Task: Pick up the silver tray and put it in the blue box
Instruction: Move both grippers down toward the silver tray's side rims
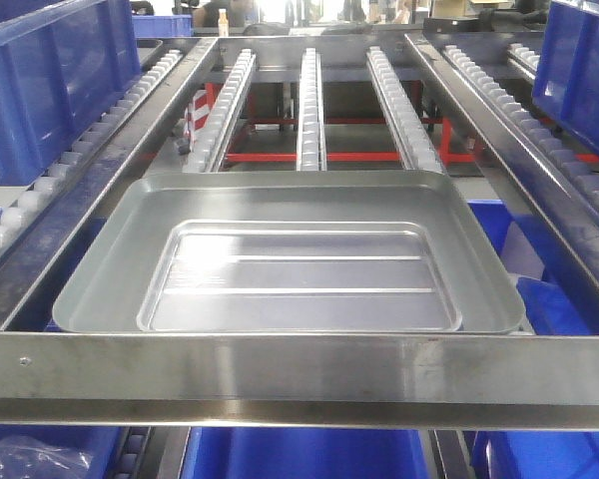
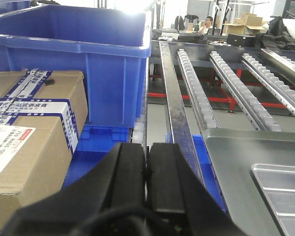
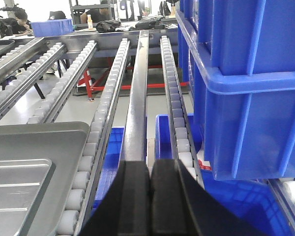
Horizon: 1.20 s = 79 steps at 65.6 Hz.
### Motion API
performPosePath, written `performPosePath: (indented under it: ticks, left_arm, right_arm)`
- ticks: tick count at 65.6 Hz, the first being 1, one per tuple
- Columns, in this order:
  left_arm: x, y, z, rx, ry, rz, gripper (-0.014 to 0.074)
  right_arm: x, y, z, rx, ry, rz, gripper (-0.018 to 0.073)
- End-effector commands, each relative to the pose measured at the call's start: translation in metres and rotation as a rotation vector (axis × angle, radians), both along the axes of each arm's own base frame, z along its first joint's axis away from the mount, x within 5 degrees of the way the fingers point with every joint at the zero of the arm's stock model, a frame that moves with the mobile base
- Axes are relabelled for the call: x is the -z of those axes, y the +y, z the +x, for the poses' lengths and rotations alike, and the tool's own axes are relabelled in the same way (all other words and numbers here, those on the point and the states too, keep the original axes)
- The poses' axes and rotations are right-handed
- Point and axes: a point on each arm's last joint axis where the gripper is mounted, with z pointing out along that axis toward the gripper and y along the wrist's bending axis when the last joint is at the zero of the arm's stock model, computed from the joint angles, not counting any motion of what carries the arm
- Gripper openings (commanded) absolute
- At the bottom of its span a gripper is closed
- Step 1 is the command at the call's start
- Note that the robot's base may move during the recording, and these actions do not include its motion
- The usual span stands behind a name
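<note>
The large shallow rectangular silver metal tray (image 1: 299,215) lay flat and face-up across the roller tracks (image 1: 311,110), filling the middle of the front view. It was shiny, with rounded corners, a raised rim and sloping walls around a recessed centre panel crossed by two long ridges running left to right. Its near edge sat low in the frame and its far edge near mid-height. One corner showed at the lower right of the left wrist view, another at the lower left of the right wrist view. The large deep bright-blue plastic box (image 3: 250,83), vertically ribbed with a thick lipped rim, stood upright along the right side of the right wrist view, apart from the tray.
</note>
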Motion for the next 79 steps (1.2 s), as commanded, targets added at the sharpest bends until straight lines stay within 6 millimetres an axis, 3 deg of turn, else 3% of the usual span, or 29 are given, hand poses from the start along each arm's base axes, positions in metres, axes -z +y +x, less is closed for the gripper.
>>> performPosePath:
  ticks: [1, 79]
  left_arm:
    - [-0.0026, 0.0006, -0.0013, -0.006, -0.079, -0.013, -0.0006]
    - [-0.0026, 0.0006, -0.0013, -0.006, -0.079, -0.013, -0.0006]
  right_arm:
    - [-0.0157, 0.0009, -0.0036, -0.006, -0.129, -0.024, 0.0049]
    - [-0.0157, 0.0009, -0.0036, -0.006, -0.129, -0.024, 0.0049]
